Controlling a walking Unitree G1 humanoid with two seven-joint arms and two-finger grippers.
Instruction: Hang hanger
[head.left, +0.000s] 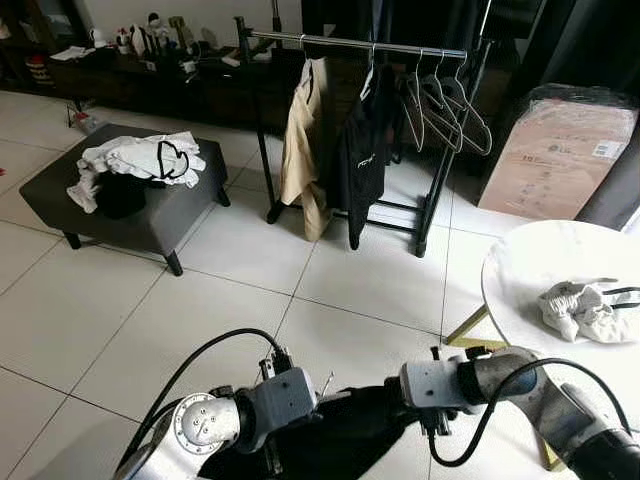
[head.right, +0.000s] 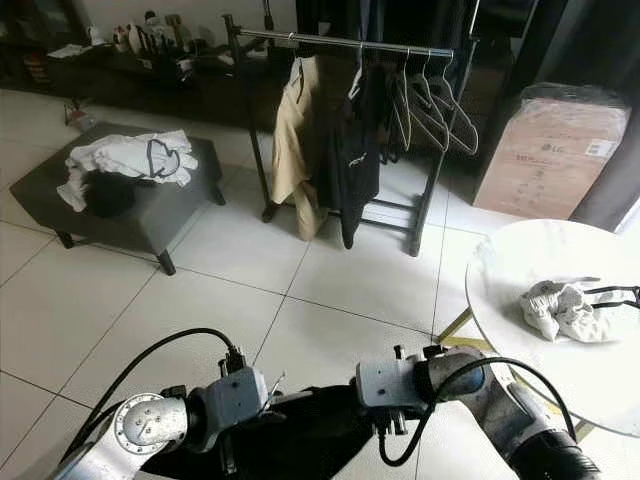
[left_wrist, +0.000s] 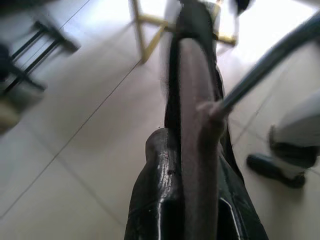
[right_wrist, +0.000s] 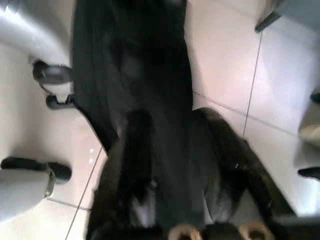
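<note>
A black garment (head.left: 345, 435) on a hanger hangs low in front of me, held between both arms. My left gripper (left_wrist: 192, 135) is shut on the hanger's bar, and the metal hook (left_wrist: 265, 65) sticks out beside it. My right gripper (right_wrist: 175, 125) is open around the black cloth, with a finger (right_wrist: 130, 165) on either side of the fold. Across the tiled floor stands the clothes rack (head.left: 360, 44). It carries a beige garment (head.left: 303, 140), a black garment (head.left: 362, 150) and several bare hangers (head.left: 445, 105) at its right end.
A grey ottoman (head.left: 150, 215) piled with white and black clothes stands at the left. To the right, a round white table (head.left: 540, 270) holds a crumpled white cloth (head.left: 585, 310). A wrapped cardboard box (head.left: 560, 155) leans beyond the rack's right end.
</note>
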